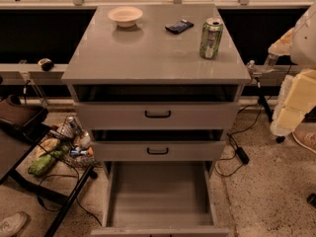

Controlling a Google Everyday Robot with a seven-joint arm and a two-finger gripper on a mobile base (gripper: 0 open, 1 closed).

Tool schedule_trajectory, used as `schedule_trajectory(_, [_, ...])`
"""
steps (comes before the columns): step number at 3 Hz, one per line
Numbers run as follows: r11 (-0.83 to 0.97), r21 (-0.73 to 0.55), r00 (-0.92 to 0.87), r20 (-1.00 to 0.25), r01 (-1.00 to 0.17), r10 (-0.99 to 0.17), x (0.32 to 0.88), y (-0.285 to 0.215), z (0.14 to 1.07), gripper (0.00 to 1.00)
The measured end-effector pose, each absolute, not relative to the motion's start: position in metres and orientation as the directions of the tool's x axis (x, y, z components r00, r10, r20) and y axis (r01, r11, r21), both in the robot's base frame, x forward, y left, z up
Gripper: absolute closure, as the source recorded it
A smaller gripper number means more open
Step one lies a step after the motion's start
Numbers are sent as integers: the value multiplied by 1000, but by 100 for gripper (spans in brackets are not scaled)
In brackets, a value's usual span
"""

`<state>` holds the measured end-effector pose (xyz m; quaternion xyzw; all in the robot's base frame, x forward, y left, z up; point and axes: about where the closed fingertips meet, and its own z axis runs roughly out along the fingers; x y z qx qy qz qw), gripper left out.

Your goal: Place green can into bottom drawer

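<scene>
The green can [211, 38] stands upright on the right side of the grey cabinet top [148, 53]. It is green and white with a silver top. The bottom drawer [158, 194] is pulled far out toward me, and its flat grey inside shows nothing in it. My gripper [257, 69] is at the right edge of the cabinet top, below and right of the can and apart from it. The white arm [296, 98] reaches in from the right edge of the view.
A tan bowl [125, 16] and a dark flat object [178, 26] lie at the back of the cabinet top. Two upper drawers with black handles [158, 114] are slightly open. A wire basket of items [64, 142] and a black stand sit at the left. Cables [237, 152] run on the floor at the right.
</scene>
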<state>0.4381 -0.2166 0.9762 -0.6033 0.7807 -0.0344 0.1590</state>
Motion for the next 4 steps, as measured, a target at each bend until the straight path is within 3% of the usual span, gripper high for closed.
schedule_trajectory(1, [274,-251,-222,-216,-928,-951,441,-217,976,0])
schedule_trajectory(2, [326,-303,-227,-319,-895,-920,469,-221,972,0])
schedule_trajectory(3, [412,-341,-196,-519,-845,-832,525,-233,969,0])
schedule_trajectory(4, [517,-324,-126,-742,-793,-658,601,-227,969,0])
